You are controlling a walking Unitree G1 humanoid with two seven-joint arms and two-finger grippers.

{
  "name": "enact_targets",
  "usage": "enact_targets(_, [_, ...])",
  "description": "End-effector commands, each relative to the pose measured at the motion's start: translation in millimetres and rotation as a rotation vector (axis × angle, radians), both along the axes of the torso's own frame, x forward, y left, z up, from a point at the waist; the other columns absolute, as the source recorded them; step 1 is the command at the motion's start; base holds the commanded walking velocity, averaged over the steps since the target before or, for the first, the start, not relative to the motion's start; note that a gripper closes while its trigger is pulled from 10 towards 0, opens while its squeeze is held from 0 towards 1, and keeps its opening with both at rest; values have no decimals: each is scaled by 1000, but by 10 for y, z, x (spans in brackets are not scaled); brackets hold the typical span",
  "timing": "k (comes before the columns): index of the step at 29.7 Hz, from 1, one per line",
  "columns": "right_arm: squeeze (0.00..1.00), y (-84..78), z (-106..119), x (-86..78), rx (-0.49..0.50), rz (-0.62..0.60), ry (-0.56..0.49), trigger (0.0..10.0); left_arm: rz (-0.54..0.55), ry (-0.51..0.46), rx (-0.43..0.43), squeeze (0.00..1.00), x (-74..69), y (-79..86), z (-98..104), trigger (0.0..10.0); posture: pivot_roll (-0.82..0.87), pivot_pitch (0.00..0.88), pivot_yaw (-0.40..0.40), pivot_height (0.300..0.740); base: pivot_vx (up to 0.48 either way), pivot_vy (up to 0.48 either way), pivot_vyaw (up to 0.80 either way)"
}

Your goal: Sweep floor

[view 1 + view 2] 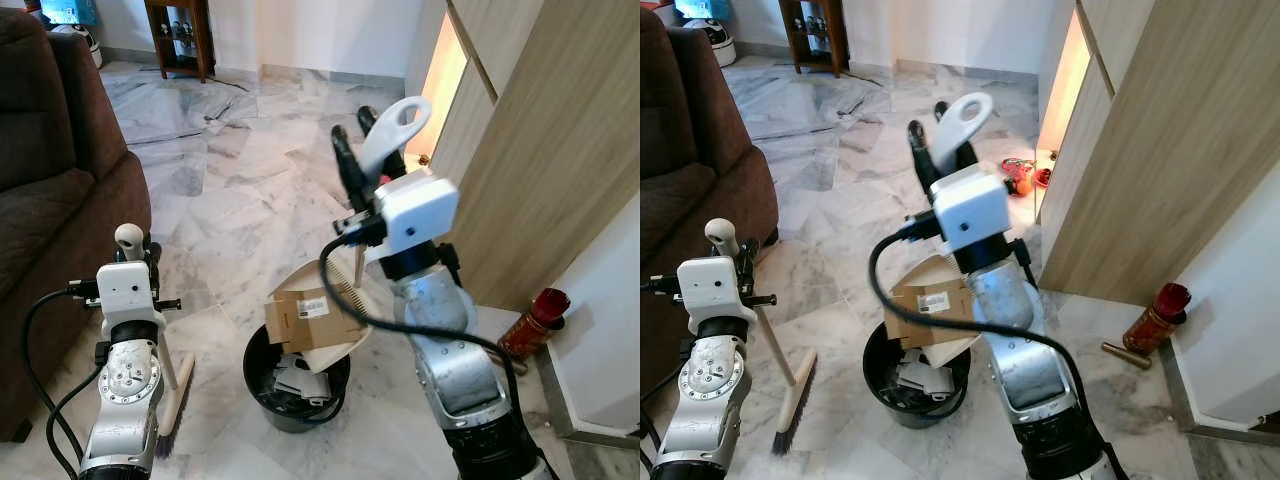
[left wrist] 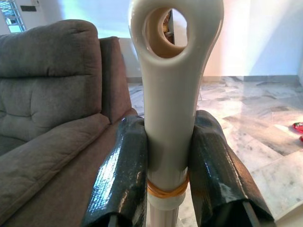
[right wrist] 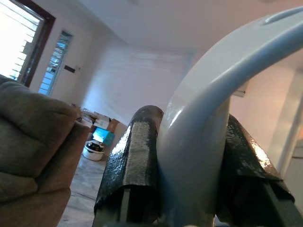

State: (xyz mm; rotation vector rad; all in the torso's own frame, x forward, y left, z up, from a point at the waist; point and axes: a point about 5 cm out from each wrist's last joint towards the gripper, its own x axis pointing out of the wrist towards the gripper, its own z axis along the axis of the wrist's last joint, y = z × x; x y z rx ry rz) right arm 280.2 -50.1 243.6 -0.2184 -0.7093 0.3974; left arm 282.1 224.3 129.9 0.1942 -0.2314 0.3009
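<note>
Two tools are held at once, one per arm. The right end effector (image 1: pixel 370 140) clamps its black fingers (image 3: pixel 135 156) on either side of the looped handle of the dustpan (image 1: pixel 335 315), raising that handle high so the pan tips forward and down over the black bin (image 1: pixel 295 385). This tilt appears meant to slide the load out: a flattened cardboard piece (image 1: pixel 305 320) lies at the pan's lip, directly above the bin, and scraps of paper (image 1: pixel 915 380) already rest inside. The left end effector (image 1: pixel 135 255) grips the broom (image 1: pixel 790 395) just below the holed end of its handle (image 2: pixel 173 71), fingers (image 2: pixel 120 175) pressed to both sides above a yellow band. The broom stands nearly upright with its bristles on the marble floor (image 1: pixel 240 190), beside the bin and next to the brown sofa (image 1: pixel 50 180); it seems parked there so as not to interfere with emptying. A red bottle (image 1: pixel 533 320) stands on the floor by the wooden cabinet (image 1: pixel 540 140), well apart from the bin. Judged from this arrangement, the collecting step is ending and the pan still needs a steeper tip to release the cardboard.
</note>
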Motion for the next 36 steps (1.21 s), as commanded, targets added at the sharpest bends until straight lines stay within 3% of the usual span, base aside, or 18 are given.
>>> enact_targets(1, [0, 45, 197, -142, -4, 33, -137, 10000, -7, -62, 19, 0, 13, -16, 121, 10000, 54, 69, -43, 740, 0, 0, 0])
enact_targets(11, [0, 211, 178, -270, -92, 98, -201, 10000, -4, -65, 19, 0, 14, -11, 127, 10000, 55, 72, -44, 740, 0, 0, 0])
enact_targets(24, [0, 236, 169, -278, -109, 91, -216, 10000, -6, -68, 17, 0, 14, -20, 125, 10000, 53, 59, -46, 740, 0, 0, 0])
enact_targets(28, [0, 144, 183, -175, -108, 8, -212, 10000, -8, -68, 17, 0, 13, -23, 124, 10000, 53, 56, -45, 740, 0, 0, 0])
enact_targets(36, [0, -300, 194, 85, -72, -228, -169, 10000, -11, -71, 17, 0, 18, -30, 129, 10000, 50, 45, -44, 740, 0, 0, 0])
